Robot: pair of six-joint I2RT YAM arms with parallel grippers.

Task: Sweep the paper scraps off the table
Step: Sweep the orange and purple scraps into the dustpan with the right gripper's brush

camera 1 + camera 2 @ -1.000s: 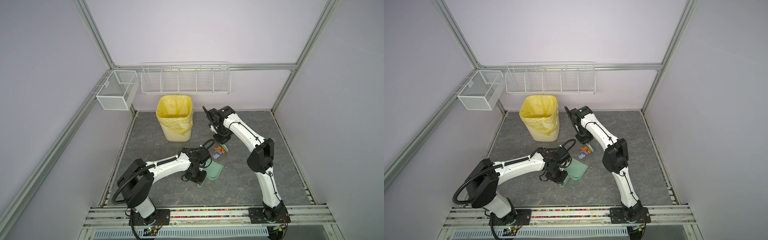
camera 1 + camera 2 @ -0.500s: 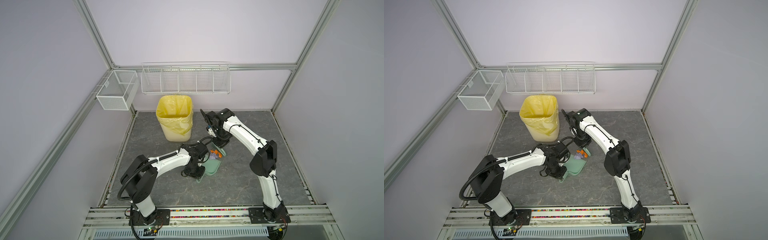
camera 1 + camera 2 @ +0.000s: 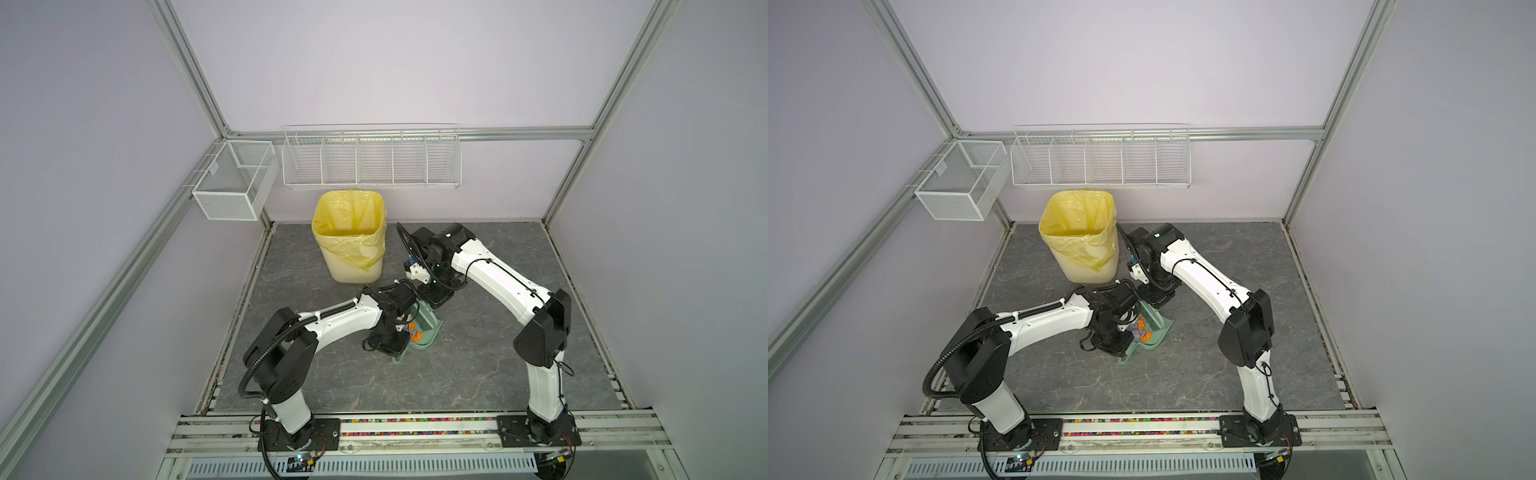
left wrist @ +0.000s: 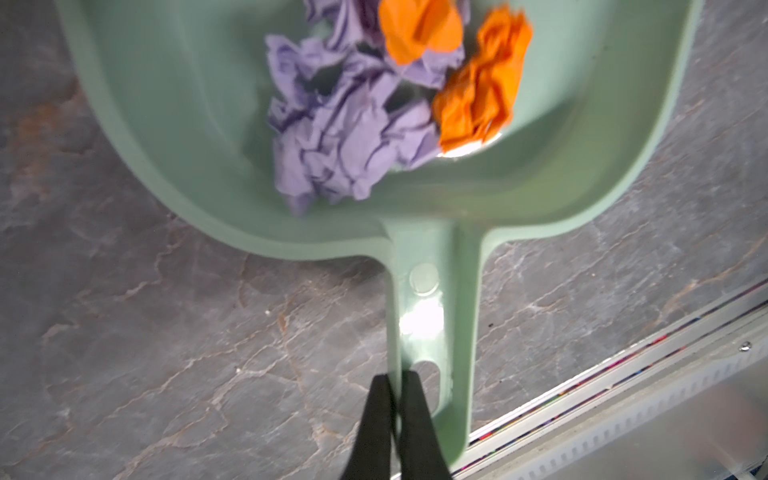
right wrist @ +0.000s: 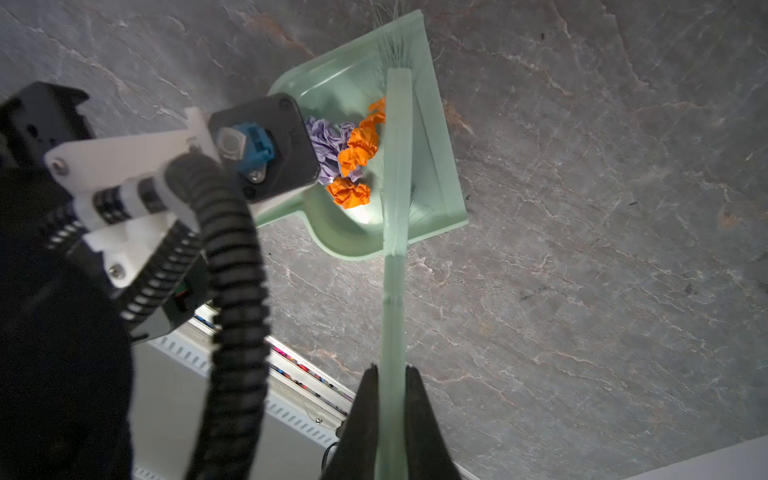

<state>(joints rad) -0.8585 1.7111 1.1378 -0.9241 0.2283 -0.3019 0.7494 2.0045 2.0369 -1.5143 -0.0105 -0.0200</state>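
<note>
Left gripper (image 4: 395,377) clamps pale-green plastic dustpan (image 4: 166,124); right gripper (image 5: 391,370) clamps matching brush (image 5: 397,166). Crumpled orange-and-lavender paper scraps (image 4: 345,137) panned; lifting level likely next.

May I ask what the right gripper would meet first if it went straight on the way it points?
Likely the dustpan: the right gripper, shut on the brush, points along the handle at its rim, though height is unclear and it may pass above.
</note>
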